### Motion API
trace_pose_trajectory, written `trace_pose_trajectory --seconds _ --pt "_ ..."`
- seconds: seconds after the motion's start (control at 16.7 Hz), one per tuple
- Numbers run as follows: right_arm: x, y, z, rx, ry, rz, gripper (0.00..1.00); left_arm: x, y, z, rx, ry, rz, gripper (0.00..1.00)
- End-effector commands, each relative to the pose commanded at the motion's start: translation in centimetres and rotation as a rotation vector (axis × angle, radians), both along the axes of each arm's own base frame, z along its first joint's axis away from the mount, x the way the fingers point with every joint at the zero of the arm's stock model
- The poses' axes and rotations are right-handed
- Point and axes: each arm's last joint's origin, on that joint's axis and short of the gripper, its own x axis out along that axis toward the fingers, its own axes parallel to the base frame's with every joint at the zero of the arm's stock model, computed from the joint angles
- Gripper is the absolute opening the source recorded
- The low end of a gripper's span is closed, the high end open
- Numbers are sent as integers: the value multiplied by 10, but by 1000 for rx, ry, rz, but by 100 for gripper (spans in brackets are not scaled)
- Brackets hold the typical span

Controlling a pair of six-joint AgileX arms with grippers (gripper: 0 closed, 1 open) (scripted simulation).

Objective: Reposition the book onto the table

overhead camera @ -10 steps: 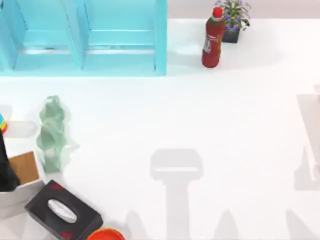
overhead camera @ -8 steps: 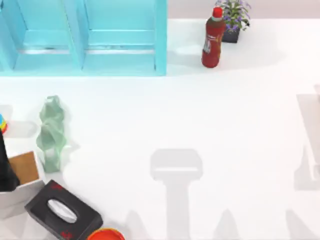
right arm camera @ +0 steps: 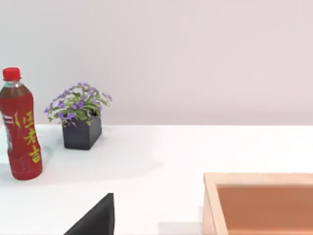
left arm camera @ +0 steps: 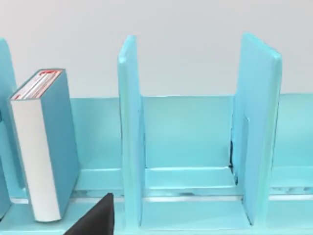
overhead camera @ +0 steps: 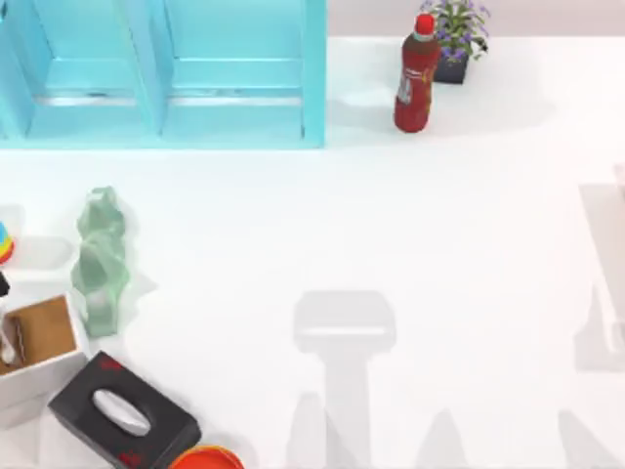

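The book point(left arm camera: 46, 147) stands upright in a compartment of the turquoise shelf unit point(left arm camera: 188, 132), its white page edges facing the left wrist camera and red marks on its top end. It leans slightly against the divider to its left. A black part of my left gripper point(left arm camera: 95, 218) juts in low in the left wrist view, short of the shelf and just beside the book's foot. From above, the shelf unit point(overhead camera: 234, 88) sits at the back left of the white table point(overhead camera: 391, 225). A black part of my right gripper point(right arm camera: 95, 215) hangs over the table, facing the back right corner.
A red bottle point(overhead camera: 417, 73) and a potted plant point(overhead camera: 455, 34) stand at the back right. At the front left are a green twisted vase point(overhead camera: 100, 259), a black tissue box point(overhead camera: 122, 415), a brown-lined white box point(overhead camera: 39, 337) and an orange dish point(overhead camera: 205, 459). A wooden tray point(right arm camera: 259, 200) lies near the right gripper.
The dark arm that covered the brown-lined box at the top view's left edge has pulled out of that view, uncovering the box. Nothing on the table has moved.
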Motion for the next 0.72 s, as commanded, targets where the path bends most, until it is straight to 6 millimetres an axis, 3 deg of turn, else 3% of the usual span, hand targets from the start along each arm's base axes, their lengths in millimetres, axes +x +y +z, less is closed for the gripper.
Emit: trace_pose_trajectory --seconds 0.18,0.36,0.54,0.72 --pt "0 0 0 0 0 0 100 35 14 24 12 28 -5 100" --pt "0 0 0 0 0 0 100 86 39 34 18 68 -10 100" --pt "0 0 0 0 0 0 100 140 76 20 16 112 -14 100" --pt "0 0 0 0 0 0 100 185 116 -14 7 154 -19 100"
